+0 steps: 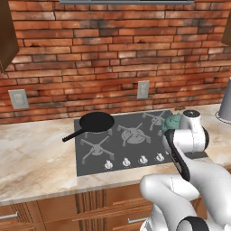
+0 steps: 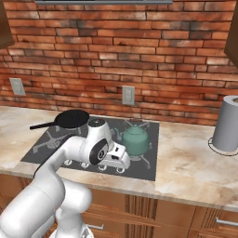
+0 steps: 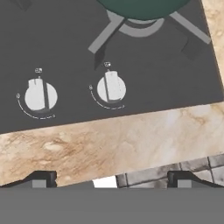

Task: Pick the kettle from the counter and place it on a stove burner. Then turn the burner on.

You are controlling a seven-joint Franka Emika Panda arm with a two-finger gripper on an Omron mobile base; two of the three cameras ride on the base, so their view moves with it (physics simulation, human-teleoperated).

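The teal-green kettle (image 2: 135, 140) stands on the front right stove burner (image 2: 145, 160) of the dark cooktop; in the left base view the kettle (image 1: 172, 122) peeks out from behind my arm. The hand view catches its round underside (image 3: 144, 8) on the grey grate (image 3: 105, 37). My gripper (image 3: 112, 180) is open and holds nothing. It hovers over the beige counter (image 3: 109, 140) strip in front of the cooktop, short of two white knobs (image 3: 111, 87). From the right base view the gripper (image 2: 120, 165) is just left of and in front of the kettle.
A black frying pan (image 1: 96, 122) rests on the back left burner, handle pointing left. A grey cylinder (image 2: 228, 123) stands on the counter at the far right. A row of white knobs (image 1: 135, 161) lines the cooktop's front edge. The brick wall carries outlets (image 2: 128, 95).
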